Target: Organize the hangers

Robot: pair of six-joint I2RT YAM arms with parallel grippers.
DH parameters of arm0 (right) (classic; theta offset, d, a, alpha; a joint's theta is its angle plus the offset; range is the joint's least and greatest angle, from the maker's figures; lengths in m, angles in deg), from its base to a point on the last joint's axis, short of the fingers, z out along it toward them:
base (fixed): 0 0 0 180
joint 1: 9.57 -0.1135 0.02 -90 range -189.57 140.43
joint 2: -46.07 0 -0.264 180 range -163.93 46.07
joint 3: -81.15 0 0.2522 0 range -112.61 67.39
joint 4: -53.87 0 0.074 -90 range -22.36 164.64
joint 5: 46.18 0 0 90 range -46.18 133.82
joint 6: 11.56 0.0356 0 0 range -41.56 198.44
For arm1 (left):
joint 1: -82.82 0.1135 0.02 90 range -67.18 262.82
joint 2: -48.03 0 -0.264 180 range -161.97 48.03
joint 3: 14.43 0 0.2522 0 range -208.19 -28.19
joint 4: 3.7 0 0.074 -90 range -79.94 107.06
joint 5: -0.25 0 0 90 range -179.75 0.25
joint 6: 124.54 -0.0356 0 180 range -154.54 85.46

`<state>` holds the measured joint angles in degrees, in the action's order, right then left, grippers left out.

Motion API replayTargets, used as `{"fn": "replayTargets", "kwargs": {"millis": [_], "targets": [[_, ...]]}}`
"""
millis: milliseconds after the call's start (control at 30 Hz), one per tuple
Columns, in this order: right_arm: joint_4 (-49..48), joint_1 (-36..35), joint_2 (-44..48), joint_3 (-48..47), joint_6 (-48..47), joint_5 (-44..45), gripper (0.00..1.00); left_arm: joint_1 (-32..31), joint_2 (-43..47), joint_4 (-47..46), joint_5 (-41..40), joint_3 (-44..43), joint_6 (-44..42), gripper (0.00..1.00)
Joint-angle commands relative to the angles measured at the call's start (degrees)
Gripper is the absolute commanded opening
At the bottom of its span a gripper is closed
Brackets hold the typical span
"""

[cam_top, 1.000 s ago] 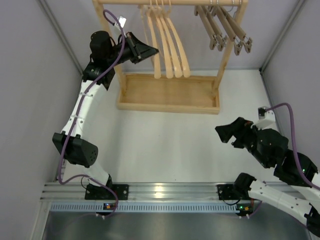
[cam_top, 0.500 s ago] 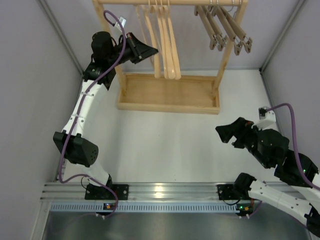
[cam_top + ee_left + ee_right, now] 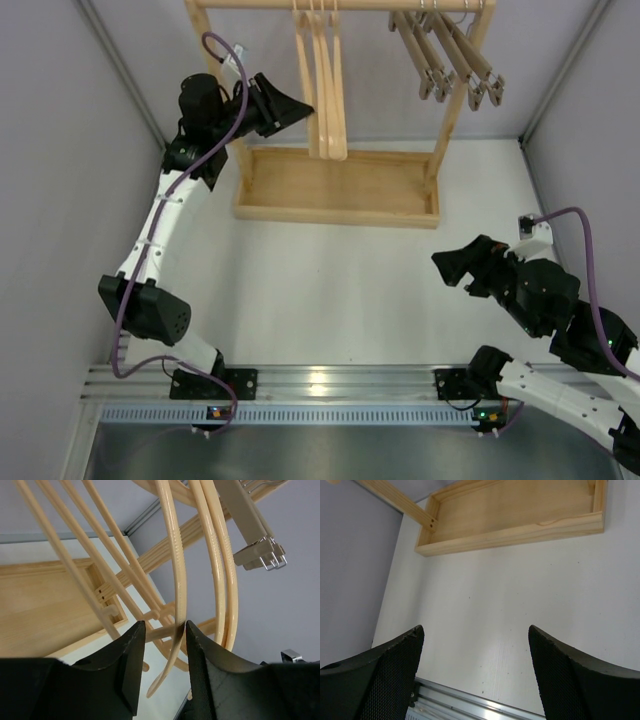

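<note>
Left gripper (image 3: 163, 626): fingers narrowly parted, pale coat hanger (image 3: 181, 570) seen in gap; right gripper (image 3: 476, 672): spread wide over table (image 3: 520, 605); clamp bars (image 3: 445, 58) hang on rack (image 3: 335, 215).

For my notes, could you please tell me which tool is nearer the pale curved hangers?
Left. The left tool is right beside the pale curved hangers; the right tool is well away, over the table.
</note>
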<state>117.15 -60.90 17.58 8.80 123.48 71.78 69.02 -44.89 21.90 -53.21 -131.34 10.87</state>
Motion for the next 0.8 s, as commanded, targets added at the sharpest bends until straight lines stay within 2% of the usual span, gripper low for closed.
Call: {"fn": "replayTargets", "kwargs": {"millis": [0, 267, 400, 500, 767], "targets": [[0.67, -0.52, 0.54, -0.65, -0.65, 0.25, 0.82, 0.09, 5.38, -0.85, -0.58, 1.29, -1.55, 0.43], [0.67, -0.52, 0.37, -0.48, -0.83, 0.07, 0.82, 0.09, 12.06, 2.4, -3.65, 5.59, -2.95, 0.5], [0.67, -0.52, 0.72, -0.21, -1.0, 0.42, 0.83, 0.09, 17.24, 7.4, -6.91, 9.01, -5.85, 0.54], [0.58, -0.52, 0.63, -0.47, -1.44, 0.77, 0.83, 0.09, 22.69, 12.32, -9.98, 11.12, -9.01, 0.58], [-0.65, -0.61, -0.51, 0.84, -1.97, 1.12, 0.84, 0.09, 40.6, 20.23, -15.08, 25.27, -13.94, 0.61]]}}
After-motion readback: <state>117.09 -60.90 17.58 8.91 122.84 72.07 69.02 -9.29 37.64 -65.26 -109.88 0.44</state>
